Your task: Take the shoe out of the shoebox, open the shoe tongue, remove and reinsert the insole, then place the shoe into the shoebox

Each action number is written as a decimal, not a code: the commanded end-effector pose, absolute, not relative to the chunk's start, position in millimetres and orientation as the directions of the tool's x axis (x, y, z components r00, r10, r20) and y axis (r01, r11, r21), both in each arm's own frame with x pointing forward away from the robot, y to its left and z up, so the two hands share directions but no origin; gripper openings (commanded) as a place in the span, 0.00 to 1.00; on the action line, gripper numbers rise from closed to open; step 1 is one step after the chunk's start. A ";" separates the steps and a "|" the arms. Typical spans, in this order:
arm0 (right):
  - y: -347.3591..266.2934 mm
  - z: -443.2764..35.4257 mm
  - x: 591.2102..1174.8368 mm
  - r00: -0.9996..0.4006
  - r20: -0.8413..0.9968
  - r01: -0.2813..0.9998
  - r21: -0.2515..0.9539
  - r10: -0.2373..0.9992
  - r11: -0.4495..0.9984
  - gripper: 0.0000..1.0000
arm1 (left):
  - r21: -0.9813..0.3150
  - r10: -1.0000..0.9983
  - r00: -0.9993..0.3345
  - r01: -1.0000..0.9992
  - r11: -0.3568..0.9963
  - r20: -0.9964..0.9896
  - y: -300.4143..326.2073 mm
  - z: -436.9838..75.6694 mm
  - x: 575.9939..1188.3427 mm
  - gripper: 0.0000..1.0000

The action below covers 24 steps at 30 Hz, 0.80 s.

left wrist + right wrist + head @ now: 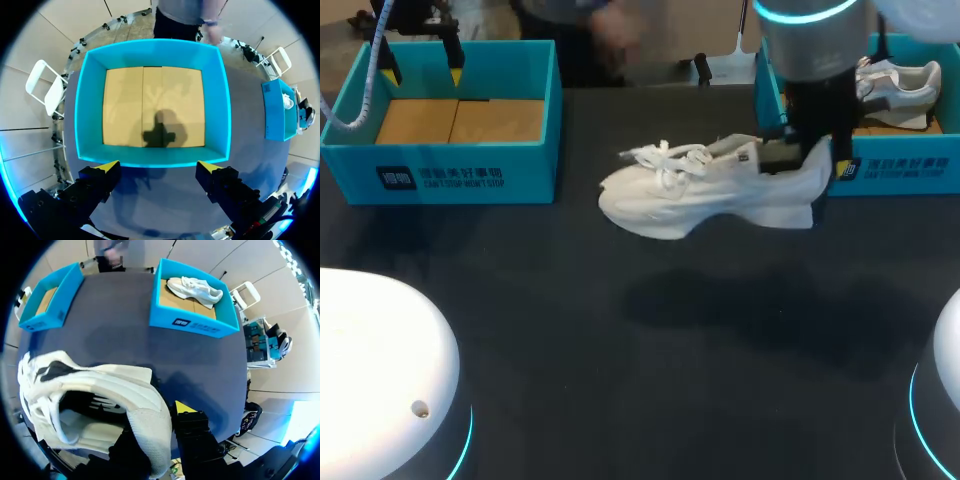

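While the right gripper [805, 160] clamps the shoe [710, 190] outside the far-right shoebox [900, 170], tongue and insole work remains; left gripper [157, 167] spread apart.

Head view: fixed high behind the robot, looking down and forward over the dark bench [620, 380], far enough back to take in the left box [470, 175] and the right box [900, 170] at the far side
Left wrist view: directly above the left box, facing straight down, with the whole box just ahead of the left fingers [107, 167]
Right wrist view: slanted across the bench, very close to the white shoe [100, 390] at the right fingers [184, 407], both boxes well ahead of them
Shared: head and right wrist views both show the bench, the white shoe and both boxes; the left wrist view shares the left box, with the right box far off to one side of its fingers
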State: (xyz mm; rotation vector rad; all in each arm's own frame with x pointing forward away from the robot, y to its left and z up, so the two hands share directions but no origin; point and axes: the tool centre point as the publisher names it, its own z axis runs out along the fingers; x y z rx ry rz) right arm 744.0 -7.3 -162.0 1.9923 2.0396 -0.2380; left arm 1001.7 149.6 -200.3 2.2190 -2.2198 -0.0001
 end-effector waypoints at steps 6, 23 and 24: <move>15.2 -199.7 723.3 -0.025 -0.322 0.999 0.026 0.946 0.035 0.00 | 0.002 -1.000 0.000 -1.000 0.000 0.001 149.6 -200.2 1001.1 1.00; 15.2 -199.7 723.3 -0.025 -0.322 0.999 0.026 0.946 0.035 0.00 | 0.002 -1.000 0.000 -1.000 0.000 0.001 149.6 -200.2 1001.1 1.00; 15.2 -199.7 723.3 -0.025 -0.322 0.999 0.026 0.946 0.035 0.00 | 0.002 -1.000 0.000 -1.000 0.000 0.001 149.6 -200.2 1001.1 1.00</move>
